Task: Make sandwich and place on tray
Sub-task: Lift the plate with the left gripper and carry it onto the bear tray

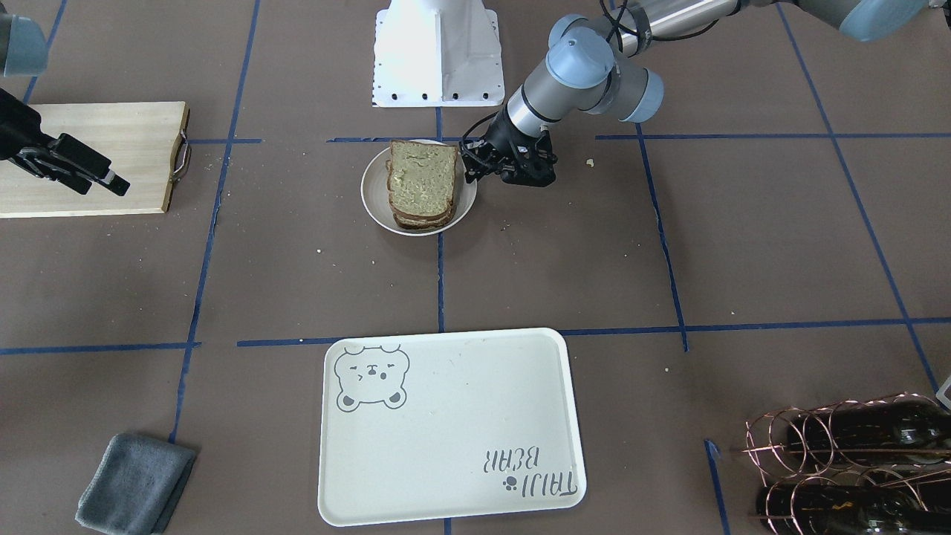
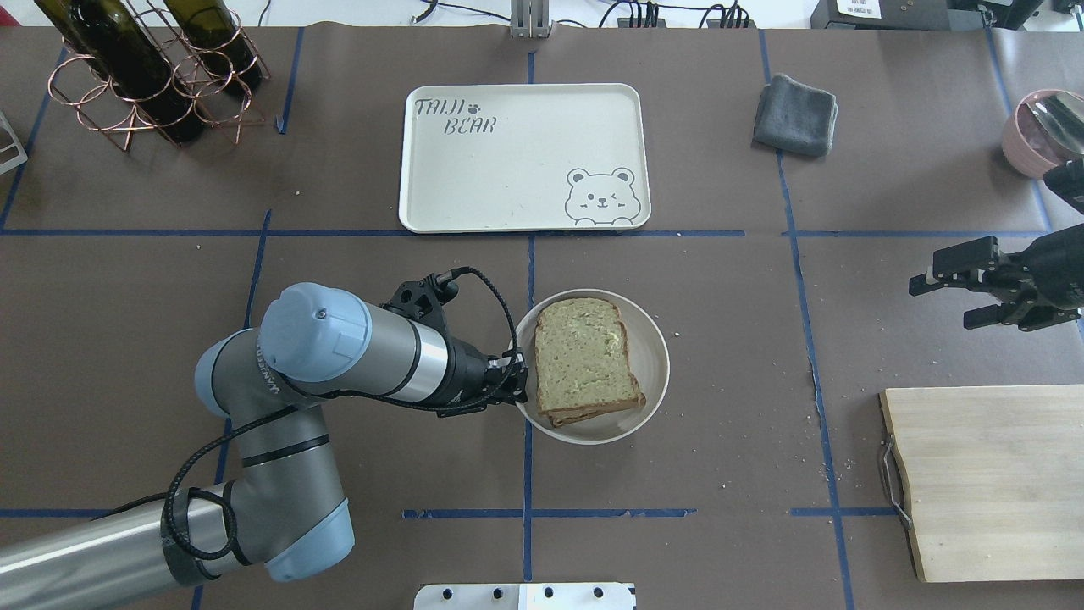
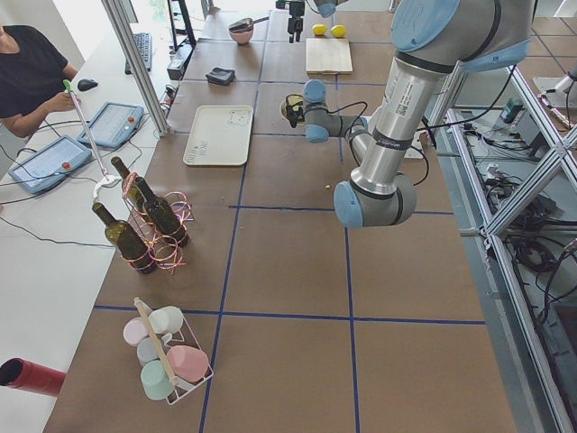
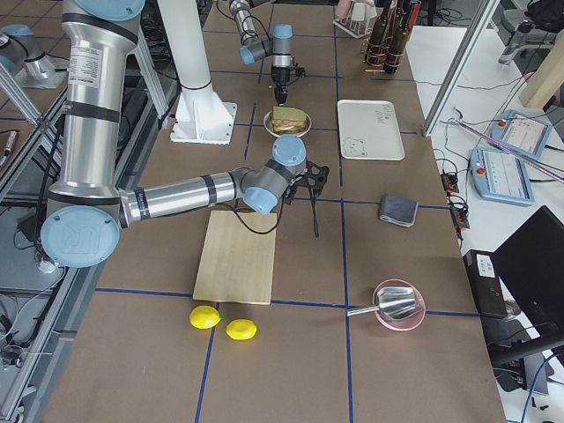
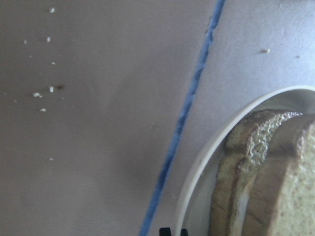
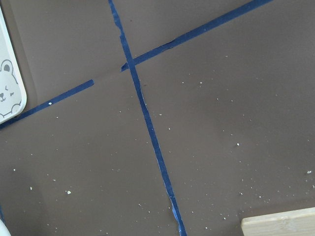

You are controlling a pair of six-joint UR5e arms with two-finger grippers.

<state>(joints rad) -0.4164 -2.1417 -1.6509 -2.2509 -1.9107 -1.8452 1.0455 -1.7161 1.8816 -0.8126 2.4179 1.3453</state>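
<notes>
The sandwich (image 2: 584,360), two greenish-beige bread slices stacked, lies on a round off-white plate (image 2: 654,356) at the table's middle. The egg is hidden between the slices. My left gripper (image 2: 514,381) is at the plate's left rim. In the left wrist view its fingertips (image 5: 165,231) sit close together at the rim (image 5: 206,162), shut on it, beside the sandwich (image 5: 266,172). The cream bear tray (image 2: 508,169) lies empty beyond the plate. My right gripper (image 2: 953,296) is open and empty, above the table far to the right.
A wooden cutting board (image 2: 991,474) lies near the right gripper. A grey cloth (image 2: 796,114) lies right of the tray, and a pink bowl (image 2: 1037,131) is at the far right edge. Wine bottles in a copper rack (image 2: 144,68) stand far left. Crumbs dot the table.
</notes>
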